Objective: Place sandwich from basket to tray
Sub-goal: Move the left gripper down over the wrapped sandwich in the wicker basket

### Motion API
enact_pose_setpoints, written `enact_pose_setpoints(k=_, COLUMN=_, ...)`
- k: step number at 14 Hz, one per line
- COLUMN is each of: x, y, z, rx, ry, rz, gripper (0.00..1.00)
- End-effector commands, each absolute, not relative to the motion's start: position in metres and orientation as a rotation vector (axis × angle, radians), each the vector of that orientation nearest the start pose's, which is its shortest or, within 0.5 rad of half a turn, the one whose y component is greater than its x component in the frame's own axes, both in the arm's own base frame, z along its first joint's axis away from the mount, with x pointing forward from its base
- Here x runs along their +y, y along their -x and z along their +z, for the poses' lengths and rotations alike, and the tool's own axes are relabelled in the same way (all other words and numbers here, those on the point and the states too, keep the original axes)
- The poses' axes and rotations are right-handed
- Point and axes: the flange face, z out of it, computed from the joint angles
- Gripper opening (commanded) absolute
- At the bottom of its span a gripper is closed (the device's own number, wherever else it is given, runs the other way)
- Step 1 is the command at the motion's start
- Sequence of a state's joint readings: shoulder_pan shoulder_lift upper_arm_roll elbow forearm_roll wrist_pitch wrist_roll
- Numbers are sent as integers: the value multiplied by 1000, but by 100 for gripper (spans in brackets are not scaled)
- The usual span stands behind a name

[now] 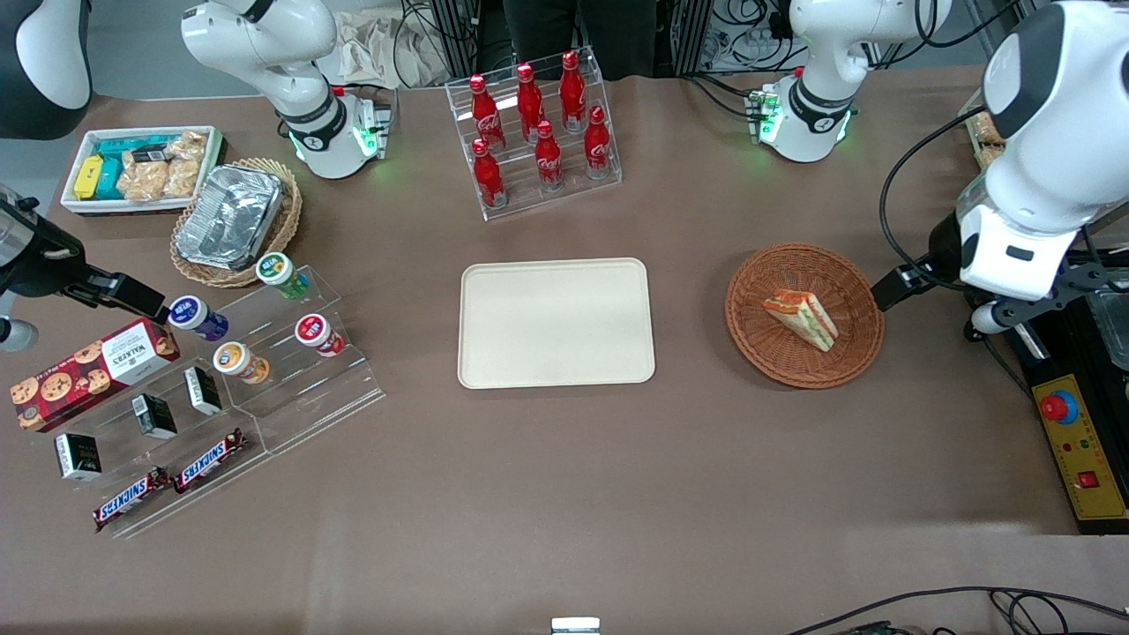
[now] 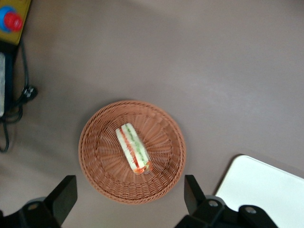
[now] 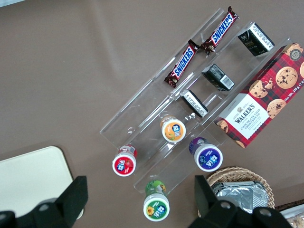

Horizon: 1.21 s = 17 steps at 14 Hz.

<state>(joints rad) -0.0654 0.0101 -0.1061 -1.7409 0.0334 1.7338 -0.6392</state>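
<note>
The sandwich (image 1: 801,319) (image 2: 133,149), a white-bread wedge with red, orange and green layers, lies on its side in the round reddish-brown basket (image 1: 750,291) (image 2: 99,156). The cream tray (image 1: 556,322) (image 2: 266,190) lies flat and bare beside the basket, toward the parked arm's end. My gripper (image 1: 895,287) (image 2: 128,199) hangs high over the basket's edge on the working arm's side. It is open, its black fingers (image 2: 64,194) stand wide apart, and nothing is between them.
A rack of red cola bottles (image 1: 538,132) stands farther from the camera than the tray. A clear stand with cups and snack bars (image 1: 265,353), a foil container in a tan basket (image 1: 234,220) and a white snack bin (image 1: 132,168) fill the parked arm's end. A yellow stop-button box (image 1: 1080,450) (image 2: 9,19) lies near the basket.
</note>
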Motion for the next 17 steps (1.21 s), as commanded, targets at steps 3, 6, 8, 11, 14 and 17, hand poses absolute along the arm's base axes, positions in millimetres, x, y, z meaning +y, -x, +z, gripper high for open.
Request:
enact_pose_setpoints(k=3, x=-94, y=-522, z=500, rx=-1009, ry=2865, rz=78, gripper=100)
enact_pose_setpoints(k=6, x=-92, y=-508, z=454, rx=-1151, ry=2790, rz=101, gripper=100)
enact_pose_setpoints(k=8, x=-92, y=-496, z=420, rx=-1182, ry=2768, rz=119, gripper=100)
enact_pose_setpoints(k=11, x=-95, y=-485, z=374, rx=-1262, ry=2743, rz=111, gripper=100)
enact_pose_setpoints(k=14, x=-103, y=-469, z=335, rx=-1297, ry=2753, rz=74, gripper=100)
enact_pose_setpoints(k=17, x=-98, y=-446, z=295, rx=-1349, ry=2789, rz=2, gripper=100)
